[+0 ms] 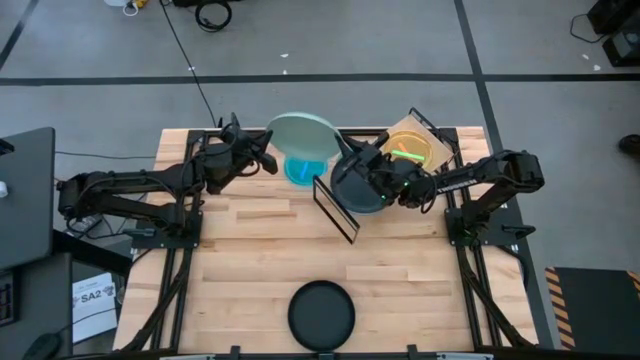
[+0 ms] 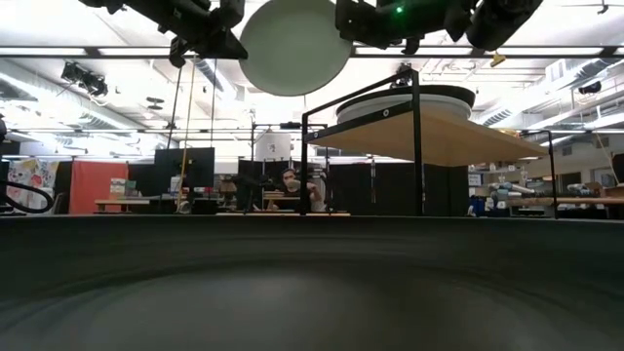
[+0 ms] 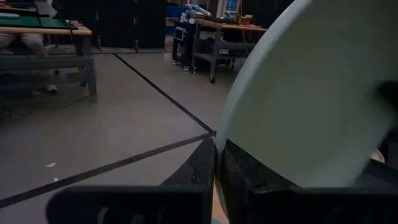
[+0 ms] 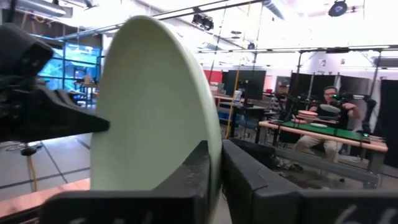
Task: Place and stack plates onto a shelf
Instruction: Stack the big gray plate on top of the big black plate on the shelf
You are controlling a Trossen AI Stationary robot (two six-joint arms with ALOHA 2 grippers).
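High view: both the left claw (image 1: 268, 160) and right claw (image 1: 340, 165) clench the mint plate (image 1: 300, 135) by opposite rims; it looks light, stiff and slippery.

Black plate (image 2: 312, 292) blurred, fills low view foreground.

light wood-plank tabletop (image 1: 260, 250) on a grey concrete floor (image 1: 400, 40) crossed by dark tape lines (image 1: 300, 77). black cable (image 1: 185, 60) trailing across the floor toward the tabletop's far edge. dark laptop-like slab (image 1: 25, 195) off the tabletop's left side, a white printed sheet (image 1: 95, 300) below it. yellow-and-black hazard striping (image 1: 590, 310) at lower right. beyond the tabletop, a seated person (image 2: 290, 185) at a desk among dark monitors (image 2: 185, 166), a red panel (image 2: 96, 185) at left. another seated person (image 4: 329, 109) behind a green-topped bench (image 4: 329, 132).
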